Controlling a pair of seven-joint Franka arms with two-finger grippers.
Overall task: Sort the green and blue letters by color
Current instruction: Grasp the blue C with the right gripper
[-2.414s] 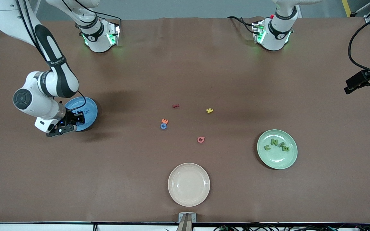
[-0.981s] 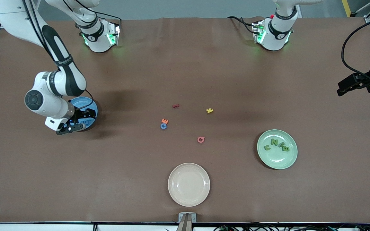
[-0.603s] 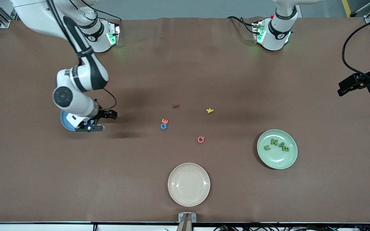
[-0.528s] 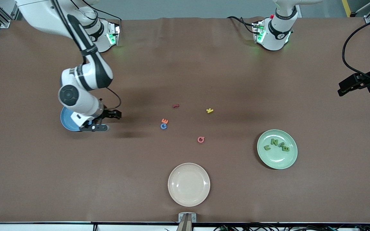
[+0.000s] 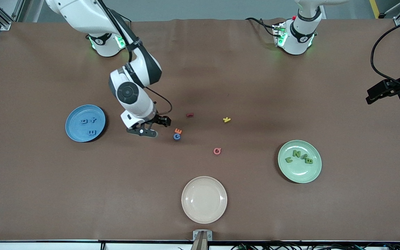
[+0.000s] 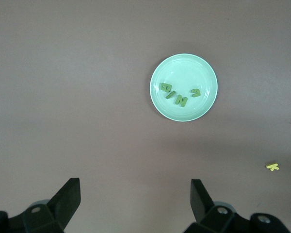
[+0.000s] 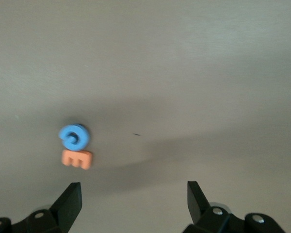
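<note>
**One blue letter left to collect**

The table (image 5: 47,194) is nearly sorted. The green plate (image 5: 313,174), at the left arm's end, carries all four green letters (image 5: 300,156) in a loose row: a B, an N, a bar-like piece and a curved one. The blue plate (image 5: 72,131), at the right arm's end, holds three blue letters (image 5: 89,125). The cream plate (image 5: 203,211), nearest the front camera, has nothing on it. By my count seven of the eight pieces are home and only the blue C (image 5: 176,136) is out on the table, so I judge the job almost done, with one pick and one carry to the blue plate left.

That blue C lies just beside the right gripper (image 5: 156,127), a little toward the left arm's end from its fingers and apart from them, with the orange E (image 5: 178,131) touching it. In the right wrist view the blue C (image 7: 73,137) and the orange E (image 7: 76,158) sit ahead of the fingers (image 7: 71,202), closer to one of them than the other and not yet between them. Those fingers are spread wide and hold nothing. The orange piece pressing against the C looks like the awkward part of the pick.

The left gripper (image 5: 382,91) waits high at the edge of the table at its own arm's end, well apart from every letter. Its fingers (image 6: 68,198) are spread as wide as they go and are empty; the green plate (image 6: 206,73) lies far below them.

The pink Q (image 5: 217,151), the yellow K (image 5: 226,119) and the dark red piece (image 5: 190,114) are scattered mid-table and belong to neither colour.
</note>
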